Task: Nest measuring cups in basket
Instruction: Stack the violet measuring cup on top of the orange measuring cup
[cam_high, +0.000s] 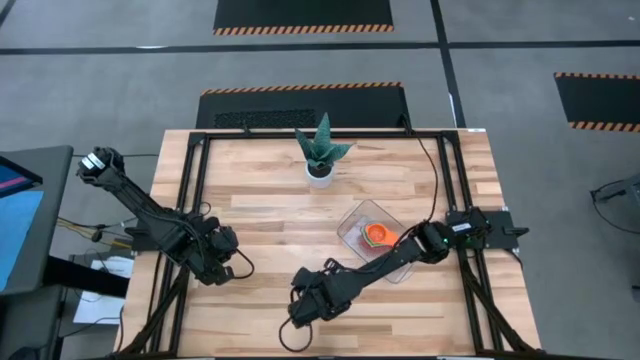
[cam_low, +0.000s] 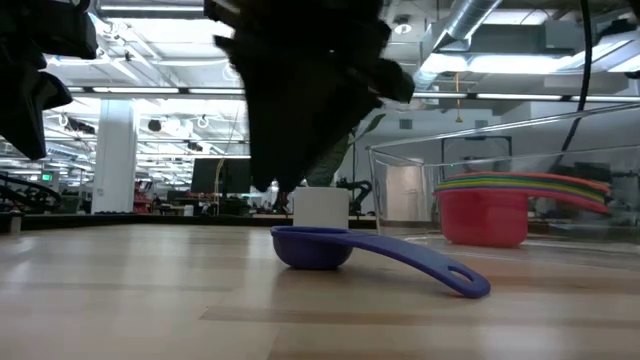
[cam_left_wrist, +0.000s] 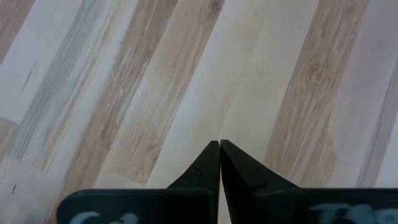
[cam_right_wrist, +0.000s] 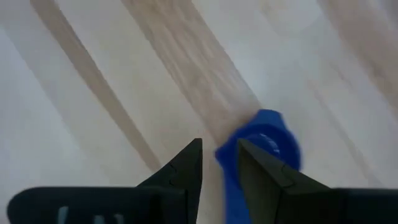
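A small dark blue cup (cam_low: 312, 247) with a long flat handle sits on the table (cam_low: 120, 290). The right gripper (cam_right_wrist: 219, 163) is open around its handle. The left gripper (cam_left_wrist: 219, 163) is closed, holding nothing.

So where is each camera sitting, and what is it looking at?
High: above, facing straight down at the table, both arms, plant and basket.
Low: at tabletop height, facing across; blue cup lies near, an arm hangs above.
Left wrist: on the left arm, facing bare wood past its shut left claw.
Right wrist: faces the blue cup past the right claw.
Low and right wrist share that cup.
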